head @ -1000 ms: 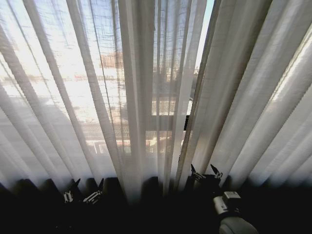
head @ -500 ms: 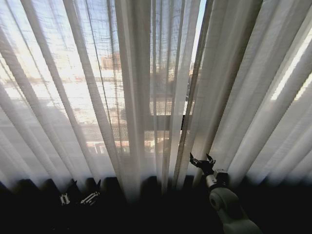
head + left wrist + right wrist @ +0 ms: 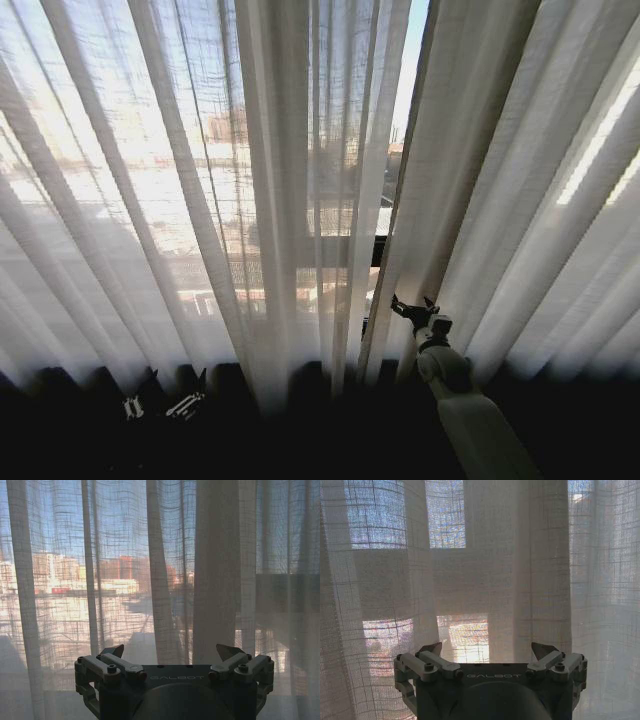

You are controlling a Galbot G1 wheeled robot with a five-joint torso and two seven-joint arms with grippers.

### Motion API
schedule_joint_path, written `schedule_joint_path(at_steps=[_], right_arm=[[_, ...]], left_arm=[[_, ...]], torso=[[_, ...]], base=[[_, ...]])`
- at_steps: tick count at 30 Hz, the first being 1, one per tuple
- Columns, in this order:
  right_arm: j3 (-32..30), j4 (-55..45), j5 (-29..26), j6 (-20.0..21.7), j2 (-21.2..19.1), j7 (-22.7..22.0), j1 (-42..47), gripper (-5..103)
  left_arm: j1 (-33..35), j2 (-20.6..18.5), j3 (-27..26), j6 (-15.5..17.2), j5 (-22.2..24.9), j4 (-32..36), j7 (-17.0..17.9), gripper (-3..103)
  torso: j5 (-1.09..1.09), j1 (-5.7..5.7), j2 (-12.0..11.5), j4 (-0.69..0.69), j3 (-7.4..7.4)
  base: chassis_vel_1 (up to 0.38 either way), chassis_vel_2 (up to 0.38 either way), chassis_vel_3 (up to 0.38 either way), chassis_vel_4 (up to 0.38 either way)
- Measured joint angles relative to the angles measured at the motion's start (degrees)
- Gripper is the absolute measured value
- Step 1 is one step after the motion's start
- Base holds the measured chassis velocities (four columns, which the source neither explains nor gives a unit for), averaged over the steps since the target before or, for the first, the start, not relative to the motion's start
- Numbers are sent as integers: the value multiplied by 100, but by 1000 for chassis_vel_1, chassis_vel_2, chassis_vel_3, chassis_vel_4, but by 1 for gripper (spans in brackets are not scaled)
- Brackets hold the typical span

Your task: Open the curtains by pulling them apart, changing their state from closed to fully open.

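Note:
Two sheer white curtains hang closed across the head view: the left panel (image 3: pixel 190 200) and the right panel (image 3: pixel 520 180). They meet at a narrow slit where sky shows near the top. My right gripper (image 3: pixel 413 309) is open at the inner edge of the right panel, just beside the slit. In the right wrist view its open fingertips (image 3: pixel 433 648) stand close before the pleated fabric (image 3: pixel 485 570). My left gripper (image 3: pixel 166 392) sits low at the hem of the left panel, open, with the fabric (image 3: pixel 215 565) a little ahead of it.
A dark window frame bar (image 3: pixel 345 250) and buildings outside show through the sheer cloth. The floor strip (image 3: pixel 300 440) below the hem is dark. My right forearm (image 3: pixel 470 420) reaches up from the lower right.
My right arm has stretched forward, carrying its open gripper to the seam between the panels. The left gripper has stayed low in place.

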State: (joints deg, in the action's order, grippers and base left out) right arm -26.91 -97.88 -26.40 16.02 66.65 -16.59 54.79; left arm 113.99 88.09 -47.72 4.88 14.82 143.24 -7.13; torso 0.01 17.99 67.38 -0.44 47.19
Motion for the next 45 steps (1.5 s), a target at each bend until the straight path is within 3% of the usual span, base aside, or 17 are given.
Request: schedule_joint_path(at_steps=[2,4,5,11,17,21,25,28,29,45], right_arm=[[3,0,-14,-5,-7,-2,0,97],[3,-13,-30,-15,-15,-27,6,86],[3,-13,-30,-15,-15,-27,6,86],[-1,-106,-55,-19,-46,-93,3,60],[-29,-209,-84,-20,-79,-114,58,43],[-34,-321,-112,-23,-128,-125,111,21],[-29,-355,-129,-26,-136,-126,118,11],[-23,-363,-134,-29,-136,-126,118,11],[-16,-367,-139,-32,-135,-126,118,1],[-64,-829,-305,-159,-269,-136,215,0]], left_arm=[[5,4,5,1,-2,0,0,100],[15,3,-1,1,-5,0,0,100],[15,3,-1,1,-5,0,0,100],[-17,-43,4,2,-5,0,-1,100],[-20,-48,17,3,-4,0,-2,100],[-19,-46,12,-9,4,0,-5,100],[-16,-39,12,-22,7,0,-9,100],[-13,-37,12,-26,8,0,-12,100],[-11,-34,11,-28,9,0,-14,100],[-10,-23,12,-47,19,0,-23,100]], torso=[[0,0,0,0,0],[0,0,0,0,-1],[0,0,0,0,-1],[0,0,0,0,0],[0,0,0,0,0],[0,0,1,0,-1],[0,0,0,0,-1],[0,-1,1,1,-1],[0,0,1,1,-1],[0,-1,0,1,-1]], base=[[0,0,0,0],[0,0,0,0],[0,0,0,0],[0,0,0,0],[0,0,0,0],[0,0,0,0],[0,0,0,0],[0,0,0,0],[0,0,0,0],[0,0,0,0]])
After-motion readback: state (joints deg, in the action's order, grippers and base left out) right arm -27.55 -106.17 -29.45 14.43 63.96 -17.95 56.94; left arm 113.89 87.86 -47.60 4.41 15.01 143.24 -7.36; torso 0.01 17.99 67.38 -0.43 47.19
